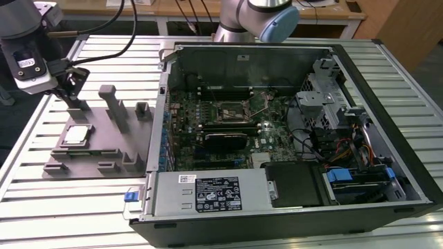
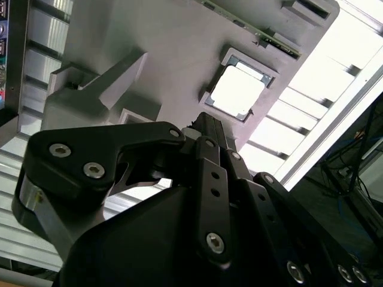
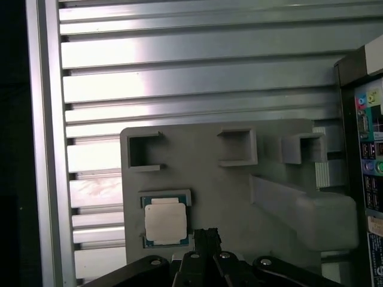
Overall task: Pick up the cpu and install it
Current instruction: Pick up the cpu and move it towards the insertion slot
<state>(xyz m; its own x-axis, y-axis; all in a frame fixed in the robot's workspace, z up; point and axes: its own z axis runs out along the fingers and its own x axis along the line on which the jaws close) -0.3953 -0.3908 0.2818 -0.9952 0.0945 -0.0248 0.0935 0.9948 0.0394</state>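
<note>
Gripper (image 3: 206,233) hovered over grey jig (image 1: 104,150), cpu (image 1: 76,135) not picked up.
Cpu lay flat in jig pocket, metal top up, square, no long axis; jaws apparently closed, empty, just beside it.

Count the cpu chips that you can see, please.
1. The cpu lies in a recess of the grey tray, on the slatted table, at the exterior view's left of the open computer case. Others may be hidden inside the case.
</note>
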